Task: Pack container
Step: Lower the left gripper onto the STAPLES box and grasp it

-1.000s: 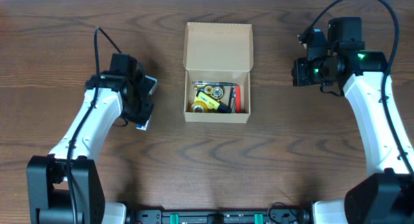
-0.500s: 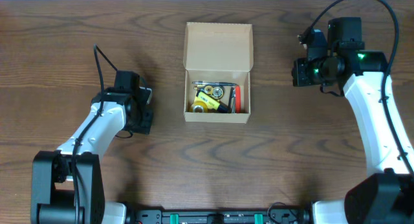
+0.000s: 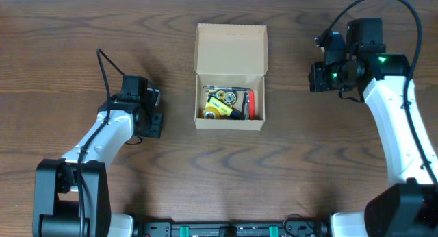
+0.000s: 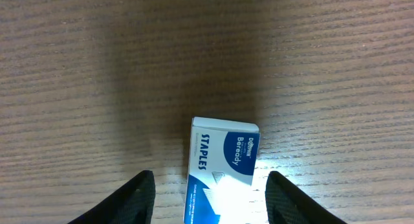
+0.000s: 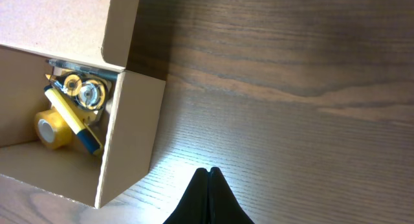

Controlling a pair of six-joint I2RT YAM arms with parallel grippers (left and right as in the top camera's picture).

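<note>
The container (image 3: 229, 124) is a tan cardboard box at mid-table with its flap lid (image 3: 230, 48) folded back. A yellow tape roll (image 3: 213, 109), other yellow pieces and a red item (image 3: 250, 103) lie inside. In the left wrist view, a blue and white staples box (image 4: 223, 166) lies flat on the wood between my left gripper's (image 4: 210, 180) open fingers, with a gap on each side. From overhead, the left gripper (image 3: 148, 117) sits left of the container and hides the staples box. My right gripper (image 5: 208, 173) is shut and empty, right of the container's wall (image 5: 132, 133).
Dark wood table (image 3: 287, 161) all around. The right arm (image 3: 397, 127) runs along the right side, and the left arm (image 3: 96, 141) comes in from the front left. A black cable (image 3: 102, 62) loops above the left wrist.
My left gripper has moved toward the near edge and come down low over the table, its jaws a little wider. The right arm and the container have not moved.
</note>
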